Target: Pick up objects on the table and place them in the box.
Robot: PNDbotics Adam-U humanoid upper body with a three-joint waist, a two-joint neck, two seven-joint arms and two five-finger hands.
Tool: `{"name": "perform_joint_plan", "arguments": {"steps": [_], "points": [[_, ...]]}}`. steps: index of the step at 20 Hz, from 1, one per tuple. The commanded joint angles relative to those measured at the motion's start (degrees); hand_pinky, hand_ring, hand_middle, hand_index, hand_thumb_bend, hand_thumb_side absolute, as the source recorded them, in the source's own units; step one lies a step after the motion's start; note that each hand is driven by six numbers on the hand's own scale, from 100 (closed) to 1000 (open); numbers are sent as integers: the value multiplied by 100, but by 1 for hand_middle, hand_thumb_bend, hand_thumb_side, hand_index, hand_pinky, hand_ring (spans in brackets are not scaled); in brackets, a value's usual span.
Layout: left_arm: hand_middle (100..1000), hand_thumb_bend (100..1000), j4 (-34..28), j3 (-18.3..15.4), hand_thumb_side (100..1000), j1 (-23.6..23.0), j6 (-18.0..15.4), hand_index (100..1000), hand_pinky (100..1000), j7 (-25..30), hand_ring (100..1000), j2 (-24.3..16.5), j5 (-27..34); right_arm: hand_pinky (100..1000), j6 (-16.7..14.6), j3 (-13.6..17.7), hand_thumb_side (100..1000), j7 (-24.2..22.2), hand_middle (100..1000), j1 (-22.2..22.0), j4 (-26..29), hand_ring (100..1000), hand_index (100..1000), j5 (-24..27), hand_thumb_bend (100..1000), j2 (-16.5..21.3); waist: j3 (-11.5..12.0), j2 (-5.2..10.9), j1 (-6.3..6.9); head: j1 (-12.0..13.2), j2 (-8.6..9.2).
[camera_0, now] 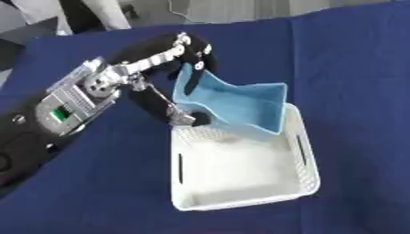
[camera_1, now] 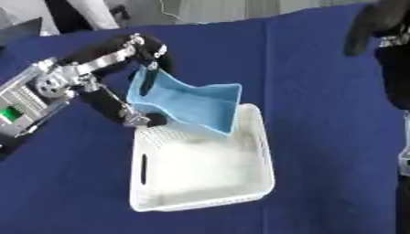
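A light blue open tray-like object [camera_0: 236, 106] hangs tilted over the far end of the white perforated box [camera_0: 308, 157], its lower edge dipping inside the rim. My left hand [camera_0: 172, 59] is shut on the blue object's left end: fingers curl over its top edge and the thumb [camera_0: 191, 119] presses from below. The box stands on the blue tablecloth, and I see nothing lying on its pale floor. My right hand [camera_1: 370, 20] shows only in the right eye view, raised at the upper right edge, dark and blurred, well away from the box.
The blue cloth [camera_0: 352, 68] covers the table all around the box, with a fold line running down its middle. Pale floor and a person's legs [camera_0: 100, 13] show beyond the far edge. My right forearm [camera_1: 396, 73] runs down the right border.
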State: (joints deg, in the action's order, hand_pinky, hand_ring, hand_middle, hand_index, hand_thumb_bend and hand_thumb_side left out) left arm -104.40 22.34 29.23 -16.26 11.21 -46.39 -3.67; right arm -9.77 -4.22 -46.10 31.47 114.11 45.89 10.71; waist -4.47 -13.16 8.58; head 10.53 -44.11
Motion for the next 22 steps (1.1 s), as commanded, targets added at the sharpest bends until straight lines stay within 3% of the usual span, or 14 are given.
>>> {"name": "perform_joint_plan", "arguments": {"steps": [1,14,15,16,17,18,19,20,21,22], "points": [[235,384,-163,-23,166,73,33,308,100,8,254,-226,145,605,59,-3,687,62,806,17,48,703,798,-37,100,45,23,175,-17,-59,-1],[247,426,-282,-27,208,55,31,322,100,82,261,-243,222,604,166,33,686,222,806,1,48,702,798,-71,100,24,95,321,-11,-136,-1],[263,494,-281,-32,299,49,19,341,100,83,282,-242,226,605,168,34,686,227,807,4,48,702,798,-71,100,24,94,321,-12,-140,-1],[259,481,-280,-41,278,41,-1,337,100,82,277,-239,233,605,168,35,686,229,807,7,48,702,798,-72,100,24,93,319,-14,-143,-1],[297,563,-274,-51,414,33,-24,374,100,82,323,-236,240,605,168,37,686,231,807,11,48,702,799,-74,100,25,92,315,-16,-146,-1],[318,603,-264,-65,470,18,-54,395,100,87,345,-230,253,605,169,39,686,232,807,14,48,702,799,-77,100,25,91,311,-17,-147,-1],[375,680,-250,-76,582,5,-86,451,100,99,392,-224,272,605,170,40,686,234,807,17,48,702,799,-79,100,25,89,308,-17,-148,-1],[359,684,-225,-83,569,-17,-129,434,100,144,379,-214,321,605,174,42,686,237,807,20,48,702,799,-82,100,24,85,305,-16,-149,-1],[446,720,-193,-83,676,-35,-172,534,167,215,456,-203,389,605,178,42,687,239,807,23,48,703,799,-84,100,23,82,303,-14,-150,-1],[497,737,-153,-67,726,-55,-217,605,234,343,504,-192,487,605,183,41,687,239,807,25,48,703,799,-87,100,22,79,301,-13,-149,-1]]}}
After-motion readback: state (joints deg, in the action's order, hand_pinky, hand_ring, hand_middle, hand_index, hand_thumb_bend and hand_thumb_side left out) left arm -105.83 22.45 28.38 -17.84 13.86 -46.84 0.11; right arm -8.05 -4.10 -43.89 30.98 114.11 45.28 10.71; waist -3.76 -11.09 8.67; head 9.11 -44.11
